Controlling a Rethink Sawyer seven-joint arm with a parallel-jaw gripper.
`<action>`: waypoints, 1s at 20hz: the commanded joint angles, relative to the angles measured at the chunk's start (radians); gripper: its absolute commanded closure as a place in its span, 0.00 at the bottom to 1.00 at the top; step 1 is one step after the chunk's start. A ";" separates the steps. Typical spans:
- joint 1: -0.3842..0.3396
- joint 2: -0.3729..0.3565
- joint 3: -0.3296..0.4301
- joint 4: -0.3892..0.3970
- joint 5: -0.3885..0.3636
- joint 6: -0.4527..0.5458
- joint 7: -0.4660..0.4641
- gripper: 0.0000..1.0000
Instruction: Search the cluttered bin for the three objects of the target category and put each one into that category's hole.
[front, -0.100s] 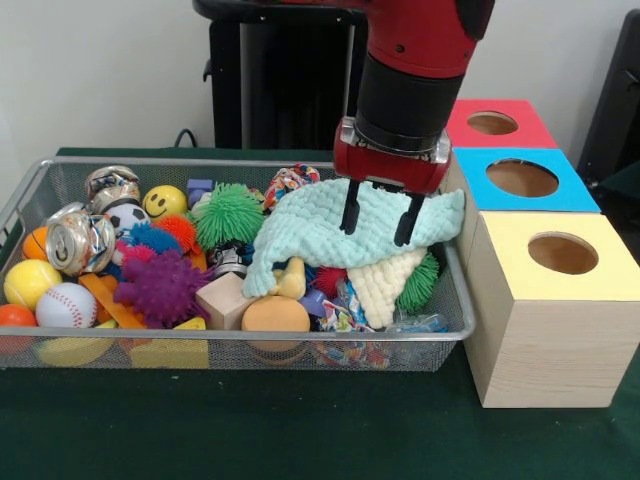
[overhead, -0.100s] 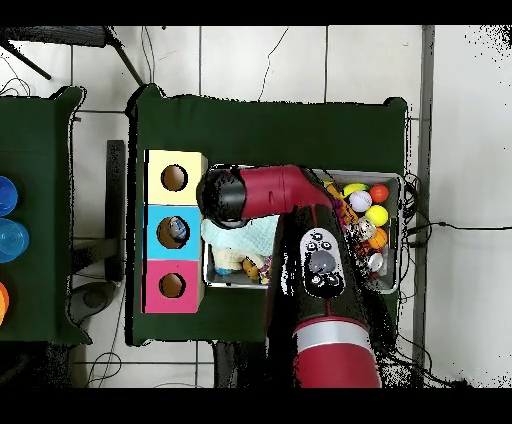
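Three wooden boxes with round holes, topped yellow (front, -0.100s: 560, 255), blue (front, -0.100s: 522, 180) and red (front, -0.100s: 497, 124), ranged along the right end of a silver wire-mesh bin (front, -0.100s: 215, 352). Red and black gripper (front, -0.100s: 379, 222) poised above the bin's right end, two dark fingers (front, -0.100s: 351, 212) spread apart, tips hovering above a pale mint knitted cloth (front, -0.100s: 320, 225). Cream knitted cloth (front, -0.100s: 388, 285) partly beneath the mint one. Purple spiky ball (front, -0.100s: 160, 288), white baseball (front, -0.100s: 66, 305), crushed metal can (front, -0.100s: 80, 238) toward the bin's left end.
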 joint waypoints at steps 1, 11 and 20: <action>0.034 0.060 -0.003 -0.090 0.039 0.105 0.134 0.00; 0.042 0.081 -0.032 -0.113 0.057 0.084 0.120 0.00; 0.038 0.121 -0.045 -0.153 0.066 0.069 0.116 0.00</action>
